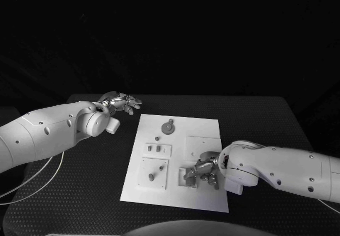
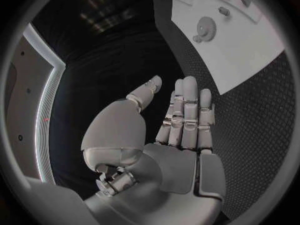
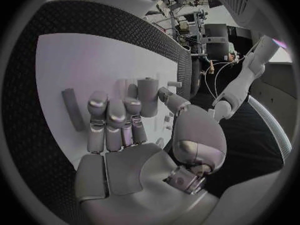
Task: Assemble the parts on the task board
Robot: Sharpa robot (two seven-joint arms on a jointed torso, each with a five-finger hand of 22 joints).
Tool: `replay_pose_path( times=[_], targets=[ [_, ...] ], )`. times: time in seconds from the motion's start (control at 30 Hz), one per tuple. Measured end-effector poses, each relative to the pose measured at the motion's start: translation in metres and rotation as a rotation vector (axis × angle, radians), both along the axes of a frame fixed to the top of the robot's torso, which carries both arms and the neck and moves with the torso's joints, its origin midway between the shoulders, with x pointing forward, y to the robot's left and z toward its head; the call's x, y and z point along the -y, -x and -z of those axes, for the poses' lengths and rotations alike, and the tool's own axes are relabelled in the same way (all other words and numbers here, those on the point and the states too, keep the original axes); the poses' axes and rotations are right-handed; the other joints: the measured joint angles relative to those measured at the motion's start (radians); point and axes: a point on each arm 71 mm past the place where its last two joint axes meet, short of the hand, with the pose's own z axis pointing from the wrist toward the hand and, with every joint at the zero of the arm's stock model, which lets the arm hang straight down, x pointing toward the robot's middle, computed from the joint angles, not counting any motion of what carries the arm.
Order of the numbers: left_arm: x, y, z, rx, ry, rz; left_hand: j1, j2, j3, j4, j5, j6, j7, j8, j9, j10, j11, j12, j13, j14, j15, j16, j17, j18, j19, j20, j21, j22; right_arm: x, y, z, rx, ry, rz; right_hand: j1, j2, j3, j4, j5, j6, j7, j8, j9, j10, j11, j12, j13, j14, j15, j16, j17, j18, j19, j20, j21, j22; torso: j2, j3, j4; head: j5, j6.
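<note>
Probably was on the step of picking up a part (image 3: 148, 96), with right hand (image 1: 206, 169) over task board (image 1: 205, 123), fingers apart near that part but grip unclear, left hand (image 1: 122, 103) spread off beside board; needed a careful pinch next.

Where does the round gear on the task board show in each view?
Head view: the gear lies near the task board's far end, ahead of the left hand.
Left wrist view: the gear lies on the board, beyond the fingertips.
Right wrist view: I cannot make it out.
Shared landmark: the white task board.
</note>
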Motion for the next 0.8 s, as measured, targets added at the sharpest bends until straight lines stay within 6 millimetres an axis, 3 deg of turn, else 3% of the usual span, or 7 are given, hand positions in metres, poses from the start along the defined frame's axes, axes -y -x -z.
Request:
replay_pose_path(
  times=[0.8],
  targets=[
    [-0.0009,0.0002,0.0,-0.001,-0.001,-0.002,0.0,0.0,0.0,0.005,0.0,-0.001,-0.001,0.0,0.0,-0.002,0.002,0.0,0.001,0.0,0.0,0.0,0.001,0.0,0.0,0.0,0.0,-0.001,-0.0048,0.0053,-0.0025,0.011,-0.018,-0.017,-0.006,-0.007,0.0,0.0,0.0,0.0,-0.001,-0.004,0.0,-0.001,0.0,0.0,0.001,-0.003,-0.001,0.0,0.0,0.005,-0.002,0.002,0.0,-0.002,0.0,-0.0002,-0.0002,0.003,0.001]
  ],
)
